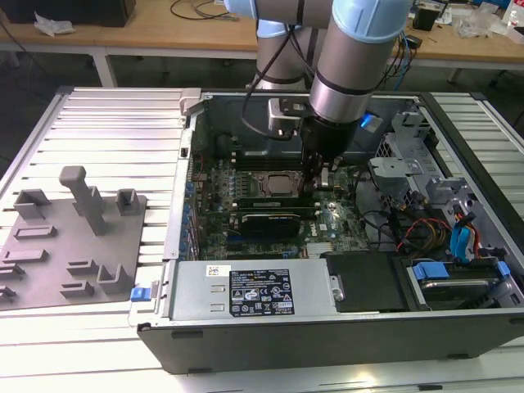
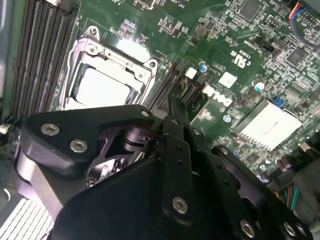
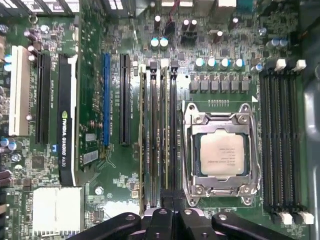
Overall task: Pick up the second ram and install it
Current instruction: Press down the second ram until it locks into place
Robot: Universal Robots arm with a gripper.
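The second ram (image 3: pixel 165 135) is a thin green stick standing on edge in one of the black memory slots beside the CPU socket (image 3: pixel 222 150). My gripper (image 3: pixel 173 216) is at one end of that slot, its black fingers drawn together over the stick's end. In the second wrist view the gripper (image 2: pixel 175 112) points down at the slot end, where a strip of the green ram (image 2: pixel 192 96) shows beside it. In the exterior view the gripper (image 1: pixel 315 190) reaches low into the open computer case. Whether the tips touch the stick is hidden.
Another thin stick (image 3: pixel 142 135) sits two slots over. Bare memory slots (image 3: pixel 280 140) lie on the socket's other side, and a black graphics card (image 3: pixel 66 115) stands farther off. A grey holder tray (image 1: pixel 74 237) lies outside the case at the exterior view's left. Drive cables (image 1: pixel 426 229) crowd the right.
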